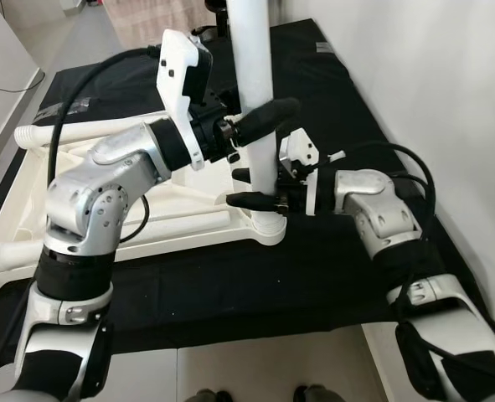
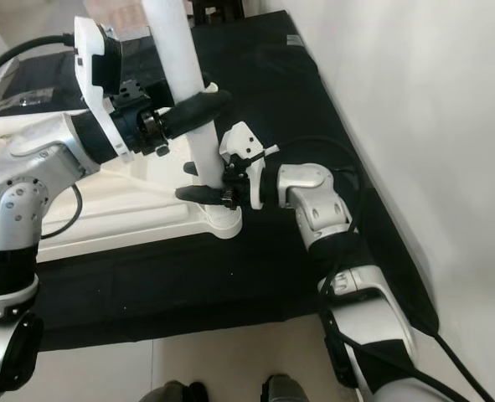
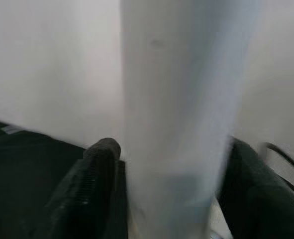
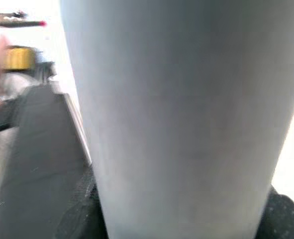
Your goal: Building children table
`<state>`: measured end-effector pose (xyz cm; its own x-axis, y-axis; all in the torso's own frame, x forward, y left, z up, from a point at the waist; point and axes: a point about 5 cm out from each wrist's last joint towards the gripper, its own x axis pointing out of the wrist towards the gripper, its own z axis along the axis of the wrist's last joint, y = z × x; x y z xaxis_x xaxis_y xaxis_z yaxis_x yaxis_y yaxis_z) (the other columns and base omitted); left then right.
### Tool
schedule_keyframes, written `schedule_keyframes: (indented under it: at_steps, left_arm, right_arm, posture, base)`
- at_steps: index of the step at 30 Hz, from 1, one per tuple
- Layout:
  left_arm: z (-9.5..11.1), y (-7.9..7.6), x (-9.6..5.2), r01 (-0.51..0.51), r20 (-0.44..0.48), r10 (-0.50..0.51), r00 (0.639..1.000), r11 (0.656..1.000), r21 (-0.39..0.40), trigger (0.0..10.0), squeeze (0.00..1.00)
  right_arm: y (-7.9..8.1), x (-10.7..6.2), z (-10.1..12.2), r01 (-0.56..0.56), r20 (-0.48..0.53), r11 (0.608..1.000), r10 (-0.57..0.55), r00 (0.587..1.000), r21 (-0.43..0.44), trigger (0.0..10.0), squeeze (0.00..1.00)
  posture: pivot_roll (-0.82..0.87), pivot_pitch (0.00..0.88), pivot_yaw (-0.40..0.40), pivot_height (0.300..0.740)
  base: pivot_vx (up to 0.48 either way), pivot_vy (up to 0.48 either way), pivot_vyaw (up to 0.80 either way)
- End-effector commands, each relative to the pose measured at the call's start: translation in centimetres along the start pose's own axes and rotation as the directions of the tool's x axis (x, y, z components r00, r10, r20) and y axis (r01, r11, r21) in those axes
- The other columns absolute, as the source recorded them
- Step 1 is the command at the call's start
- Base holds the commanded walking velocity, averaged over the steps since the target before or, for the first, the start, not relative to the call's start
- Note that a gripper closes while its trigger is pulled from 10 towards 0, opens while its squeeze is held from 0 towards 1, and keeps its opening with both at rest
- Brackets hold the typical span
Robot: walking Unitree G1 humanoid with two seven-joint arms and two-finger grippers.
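Black cloth [image 1: 255,276] covers a table across the middle of the head views, with a pale wall [image 1: 448,75] filling the right side and light tiles along the bottom edge.

At the centre of the frame stands the white table leg [image 1: 255,92], upright, its foot seated in a round socket at the near right corner of the white tabletop [image 1: 172,213], which lies flat on the cloth, underside up. Two more white legs [image 1: 79,132] lie along the tabletop's far and near left edges, at the left of the frame.

My left gripper [image 1: 260,117] reaches in from the left, its two black fingers closed around the upright leg at about the middle of the visible length; in the left wrist view one finger [image 3: 94,184] sits on each side of the pale column [image 3: 181,119], both pressed against it. My right gripper [image 1: 255,188] comes in from the right, lower down, just above the socket, with its fingers also clamped on either side of the leg; the right wrist view shows the grey-white cylinder [image 4: 186,119] very close, with dark finger pads at both lower corners.

Two shoe tips [image 1: 260,394] show at the very bottom centre, on the tiles.
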<state>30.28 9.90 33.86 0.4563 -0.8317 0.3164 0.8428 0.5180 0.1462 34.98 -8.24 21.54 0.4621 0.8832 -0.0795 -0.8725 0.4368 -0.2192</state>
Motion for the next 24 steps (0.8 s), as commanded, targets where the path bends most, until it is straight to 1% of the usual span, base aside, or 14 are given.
schedule_keyframes:
  at_steps: [1,2,3,4,5,6,7,13,14,15,19,21,22,24]
  left_arm:
    - [0.0,0.5,-0.5,-0.064,-0.004,0.064,0.998,0.998,0.004,10.0,0.0]
    - [0.0,0.8,-0.7,-0.087,-0.004,0.087,0.996,0.996,0.004,10.0,0.0]
    - [0.0,0.8,-0.7,-0.087,-0.004,0.087,0.996,0.996,0.004,10.0,0.0]
    - [0.0,1.1,-0.9,-0.102,-0.007,0.102,0.995,0.995,0.005,10.0,0.0]
    - [0.0,1.1,-0.9,-0.102,-0.007,0.102,0.995,0.995,0.005,10.0,0.0]
    - [0.0,1.2,-1.1,-0.11,-0.01,0.11,0.994,0.994,0.005,10.0,0.0]
    - [-0.1,1.2,-1.0,-0.107,-0.014,0.107,0.994,0.994,-0.001,10.0,0.0]
    - [-0.5,1.2,-0.7,-0.082,-0.041,0.082,0.996,0.997,0.004,10.0,0.0]
    - [-0.6,1.1,-0.6,-0.073,-0.044,0.073,0.996,0.997,0.003,6.9,0.0]
    - [-0.6,1.0,-0.6,-0.066,-0.042,0.066,0.997,0.998,-0.003,0.0,0.0]
    - [-0.6,0.9,-0.5,-0.06,-0.041,0.06,0.997,0.998,-0.006,0.0,0.0]
    - [-0.7,0.6,-0.6,-0.049,-0.043,0.049,0.998,0.999,-0.014,0.0,0.0]
    - [-0.8,0.6,-0.6,-0.046,-0.047,0.045,0.998,0.999,-0.015,0.0,0.0]
    - [-0.8,0.5,-0.6,-0.044,-0.048,0.043,0.998,0.999,-0.015,0.0,0.0]
  right_arm:
    - [3.5,1.0,-5.1,0.288,-0.268,0.951,-0.249,0.93,0.114,0.0,0.0]
    - [5.4,0.7,-5.7,0.374,-0.297,0.919,-0.325,0.898,0.127,0.0,0.0]
    - [5.4,0.7,-5.7,0.374,-0.297,0.919,-0.325,0.898,0.127,0.0,0.0]
    - [7.0,0.7,-5.5,0.403,-0.287,0.901,-0.348,0.892,0.159,0.0,0.0]
    - [7.0,0.7,-5.5,0.403,-0.287,0.901,-0.348,0.892,0.159,0.0,0.0]
    - [8.0,0.8,-5.2,0.396,-0.266,0.901,-0.343,0.901,0.179,0.0,0.0]
    - [8.0,1.0,-4.8,0.395,-0.24,0.903,-0.351,0.905,0.169,0.0,0.0]
    - [7.4,1.6,-4.5,0.396,-0.211,0.904,-0.36,0.909,0.163,0.0,0.0]
    - [7.4,1.7,-4.5,0.39,-0.202,0.906,-0.357,0.912,0.162,0.0,0.0]
    - [7.5,1.8,-4.4,0.39,-0.194,0.907,-0.359,0.913,0.159,0.0,0.0]
    - [7.5,1.9,-4.4,0.389,-0.188,0.908,-0.359,0.914,0.157,0.0,0.0]
    - [8.2,1.8,-3.8,0.423,-0.2,0.893,-0.391,0.898,0.152,0.0,0.0]
    - [8.4,1.7,-3.5,0.441,-0.203,0.885,-0.409,0.89,0.15,3.4,0.0]
    - [8.5,1.6,-3.3,0.452,-0.204,0.88,-0.42,0.884,0.148,3.4,0.0]
  posture:
    - [-0.06,0.193,0.04,0.74]
    - [-0.06,0.196,0.044,0.74]
    - [-0.06,0.196,0.044,0.74]
    - [-0.08,0.196,0.063,0.74]
    - [-0.08,0.196,0.063,0.74]
    - [-0.08,0.193,0.065,0.74]
    - [-0.08,0.19,0.068,0.74]
    - [-0.09,0.188,0.072,0.74]
    - [-0.09,0.186,0.073,0.74]
    - [-0.09,0.187,0.078,0.74]
    - [-0.09,0.184,0.077,0.74]
    - [-0.09,0.183,0.08,0.74]
    - [-0.09,0.182,0.079,0.74]
    - [-0.09,0.182,0.079,0.74]
  base:
    - [0.0,0.0,0.0]
    - [0.0,0.0,0.0]
    - [0.0,0.0,0.0]
    - [0.0,0.0,0.0]
    - [0.0,0.0,0.0]
    - [0.0,0.0,0.0]
    - [0.0,0.0,0.0]
    - [0.0,0.0,0.0]
    - [0.0,0.0,0.0]
    - [0.0,0.0,0.0]
    - [0.0,0.0,0.0]
    - [0.0,0.0,0.0]
    - [0.0,0.0,0.0]
    - [0.0,0.0,0.0]
